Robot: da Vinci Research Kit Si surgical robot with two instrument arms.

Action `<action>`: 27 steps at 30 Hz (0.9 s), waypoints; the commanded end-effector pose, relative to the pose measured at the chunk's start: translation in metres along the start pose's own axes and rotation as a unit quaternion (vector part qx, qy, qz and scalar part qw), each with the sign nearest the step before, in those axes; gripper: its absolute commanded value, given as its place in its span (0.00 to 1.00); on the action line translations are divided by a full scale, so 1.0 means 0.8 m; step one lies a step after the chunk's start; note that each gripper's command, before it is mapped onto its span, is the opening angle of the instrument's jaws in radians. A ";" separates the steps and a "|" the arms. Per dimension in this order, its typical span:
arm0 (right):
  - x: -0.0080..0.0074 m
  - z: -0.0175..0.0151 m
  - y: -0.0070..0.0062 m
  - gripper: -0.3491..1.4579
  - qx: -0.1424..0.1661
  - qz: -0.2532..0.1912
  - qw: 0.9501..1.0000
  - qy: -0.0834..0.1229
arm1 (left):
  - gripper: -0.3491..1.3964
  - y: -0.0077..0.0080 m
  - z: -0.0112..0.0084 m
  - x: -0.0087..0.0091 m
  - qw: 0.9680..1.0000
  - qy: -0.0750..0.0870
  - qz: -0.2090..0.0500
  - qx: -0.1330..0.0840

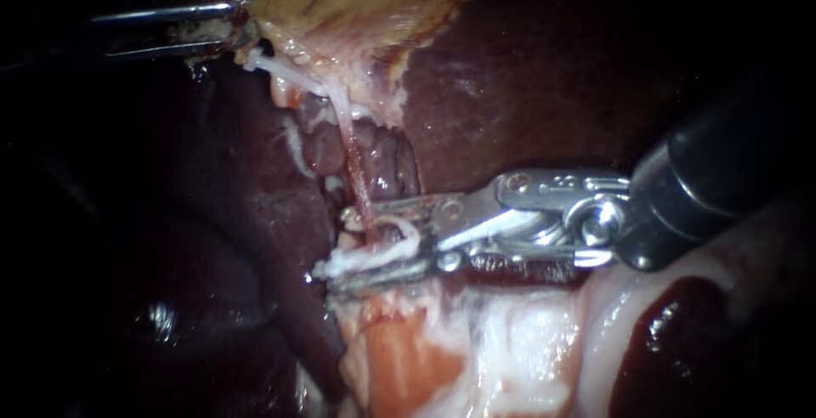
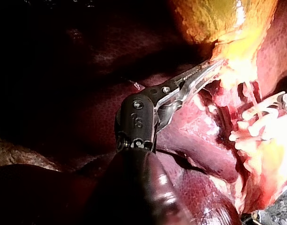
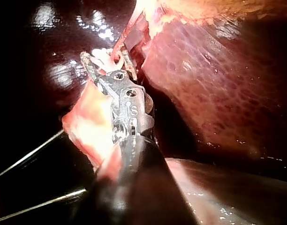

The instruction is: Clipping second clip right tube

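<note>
Jaws of right instrument (image 1: pixel 340 248) gape astride the tube (image 1: pixel 353 163), best seated square before closing; left instrument (image 1: pixel 242 36) grips gallbladder (image 1: pixel 340 2).

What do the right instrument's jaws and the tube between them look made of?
The right instrument: jaws of bare polished metal, judging by the bright glints and pivot pins. The tube between the open jaws: soft wet tissue, pale pink and glossy, probably pliable.

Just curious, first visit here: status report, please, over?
Slender metal left instrument shut on yellowish gallbladder edge. Slender metal right instrument open astride thin pink tube. White clip open in its jaws.
</note>
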 end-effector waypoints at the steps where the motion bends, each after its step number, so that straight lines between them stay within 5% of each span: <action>1: 0.0001 0.0001 -0.0001 0.47 0.005 0.004 1.000 0.004 | 0.00 0.0000 0.0000 0.0000 1.000 0.000 0.000 0.001; 10: 0.0009 -0.0001 -0.0014 0.47 0.049 0.016 0.998 0.027 | 0.00 0.0001 0.0001 0.0000 1.000 0.000 0.000 0.001; 17: 0.0037 -0.0009 -0.0044 0.47 0.094 0.025 0.994 0.058 | 0.00 0.0001 0.0001 0.0000 1.000 0.000 0.000 0.001; 27: 0.0048 -0.0012 -0.0056 0.45 0.110 0.027 0.992 0.064 | 0.00 0.0001 0.0001 0.0000 1.000 0.000 0.000 0.001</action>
